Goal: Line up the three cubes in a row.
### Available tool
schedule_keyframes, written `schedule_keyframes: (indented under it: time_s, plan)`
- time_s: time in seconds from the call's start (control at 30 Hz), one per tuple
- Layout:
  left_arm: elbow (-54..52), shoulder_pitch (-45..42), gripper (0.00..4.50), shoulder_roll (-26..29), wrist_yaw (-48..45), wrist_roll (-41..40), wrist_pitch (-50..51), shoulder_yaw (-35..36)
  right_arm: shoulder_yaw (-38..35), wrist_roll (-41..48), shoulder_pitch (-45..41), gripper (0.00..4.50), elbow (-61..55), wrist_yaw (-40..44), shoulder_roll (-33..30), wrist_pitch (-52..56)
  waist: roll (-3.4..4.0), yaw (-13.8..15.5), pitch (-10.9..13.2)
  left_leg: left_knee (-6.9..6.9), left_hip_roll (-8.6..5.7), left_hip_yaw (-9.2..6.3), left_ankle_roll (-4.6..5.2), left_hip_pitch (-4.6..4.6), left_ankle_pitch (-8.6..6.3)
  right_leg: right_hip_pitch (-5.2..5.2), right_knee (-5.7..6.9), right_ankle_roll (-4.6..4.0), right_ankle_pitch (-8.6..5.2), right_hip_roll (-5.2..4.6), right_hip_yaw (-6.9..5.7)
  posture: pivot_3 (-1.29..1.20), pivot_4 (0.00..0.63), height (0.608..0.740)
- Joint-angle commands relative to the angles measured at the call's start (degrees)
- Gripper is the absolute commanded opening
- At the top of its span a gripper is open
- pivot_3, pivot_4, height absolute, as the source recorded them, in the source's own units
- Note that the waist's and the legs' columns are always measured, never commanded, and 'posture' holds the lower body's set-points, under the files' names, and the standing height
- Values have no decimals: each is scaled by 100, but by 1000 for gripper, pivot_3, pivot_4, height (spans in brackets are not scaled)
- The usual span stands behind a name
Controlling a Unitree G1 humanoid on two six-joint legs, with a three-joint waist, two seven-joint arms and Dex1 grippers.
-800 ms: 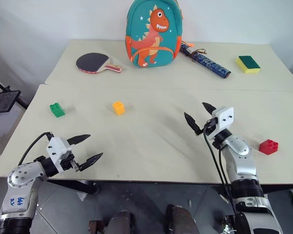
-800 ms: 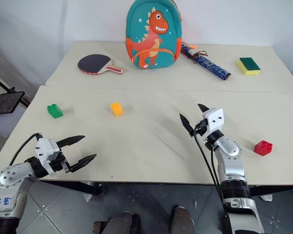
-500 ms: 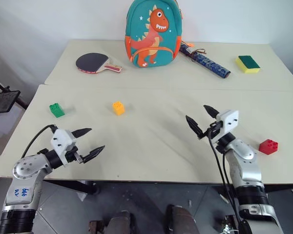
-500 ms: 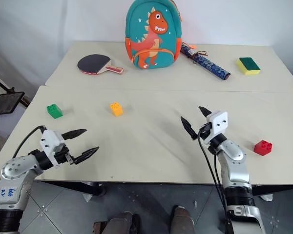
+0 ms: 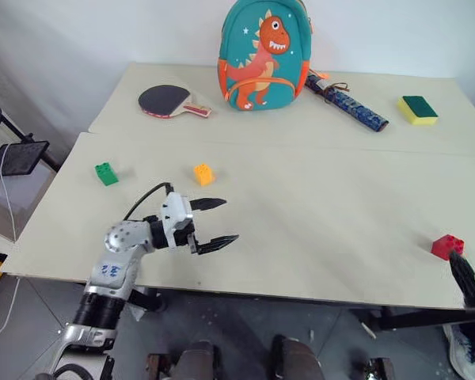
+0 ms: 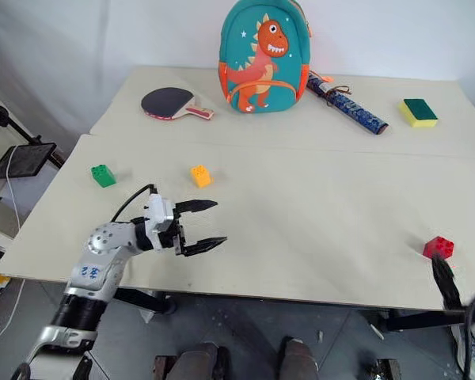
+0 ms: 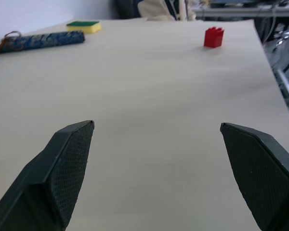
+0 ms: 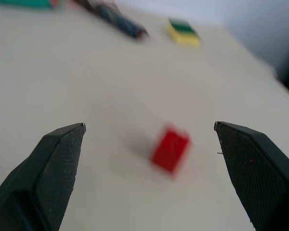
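1. From the head cameras: the pale beige worktop (image 5: 317, 229) carries three small studded plastic bricks, well apart. The green brick (image 5: 106, 173) lies near the robot's left edge, the orange-yellow brick (image 5: 203, 174) a little to its right, and the red brick (image 5: 447, 246) sits far off by the front right edge. The left end effector (image 5: 218, 222) hovers over the worktop just in front of the orange-yellow brick, its two black fingers spread apart and empty, pointing toward the right. At the back stand a teal dinosaur-print backpack (image 5: 265, 51), a black and red table-tennis paddle (image 5: 170, 101), a dark blue patterned roll (image 5: 347, 100) and a yellow sponge with a green top (image 5: 419, 110).

2. From the left wrist: the black fingers (image 7: 67, 173) stand wide apart with bare worktop between them; the red brick (image 7: 213, 37) lies far across, the sponge (image 7: 83, 26) and roll (image 7: 37, 41) beyond.

3. From the right wrist: the right end effector (image 8: 149, 130) gapes wide and holds nothing; the red brick (image 8: 170, 149) lies on the worktop ahead, between the finger lines yet apart from both.
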Motion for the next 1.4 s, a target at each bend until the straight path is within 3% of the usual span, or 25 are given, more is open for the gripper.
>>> schedule_keyframes:
  time_s: [0.03, 0.13, 0.33, 0.53, 0.7, 0.9, 1.17, 1.3, 1.4]
  plan:
    - [27, -55, 4467, 90, -259, -51, -10, 23, -23, 105, 174, 4500, -148, -23, 77, -29, 0, -68, 0, 0, 1, 4, 4, 4, -4, -4, -1, 0, 0, 0, 17, 0, 150, 740]
    - [46, -16, 4467, 238, -421, -81, 34, 98, 28, 362, -185, 4500, -326, -485, -241, 616, -1, -176, 1, -1, 4, 9, 10, 28, -9, -5, -1, 0, 0, 2, 54, 0, 150, 740]
    - [-44, 76, 4467, 275, -431, -62, 63, 113, 137, 756, -1416, 4500, -39, -1493, -1179, 2310, -1, -109, 0, 4, 19, 14, 11, 40, -13, -4, 7, -1, 0, 1, 69, 0, 150, 740]
    - [-332, 303, 4467, 319, -402, -52, 138, 125, 614, 398, -2500, 4500, 631, -1916, -1820, 3138, -1, 16, 0, 7, 12, 14, 13, 35, -20, -6, 7, -1, 0, 6, 61, 0, 150, 740]
    - [-500, 437, 4467, 351, -346, -48, 213, 164, 984, -139, -2901, 4500, 1312, -2027, -1941, 3151, 0, 29, 0, 58, 9, 19, 18, -22, -28, -16, 5, 0, 1, 6, 31, 0, 150, 740]
    - [-676, 547, 4467, 387, -233, -38, 255, 197, 1158, -397, -3317, 4500, 1698, -2234, -1572, 3045, 0, 3, 0, 74, 12, 21, 22, -20, -34, -15, 8, 0, 1, 7, 37, 0, 150, 740]
    - [-624, 525, 4500, 451, -149, -16, 210, 251, 1427, -372, -3530, 1912, 1566, -1566, -1612, 2928, 1, 3, 0, 76, 13, 21, 23, -21, -35, -15, 8, 1, 1, 8, 38, 0, 150, 740]
    - [-592, 628, 4500, 546, -157, -69, 184, 372, 2231, -195, -4124, 1912, 1202, -547, -1846, 2743, 1, -54, 0, 76, 16, 20, 22, -20, -36, -16, 9, 0, 1, 11, 38, 0, 150, 740]
    - [-680, 784, 4500, 576, -100, -88, 235, 456, 3142, -269, -4832, 1912, 1340, 754, -1946, 2119, 2, -164, 0, 77, 30, 12, 19, -8, -39, -16, 10, 0, 1, 24, 54, 0, 150, 740]
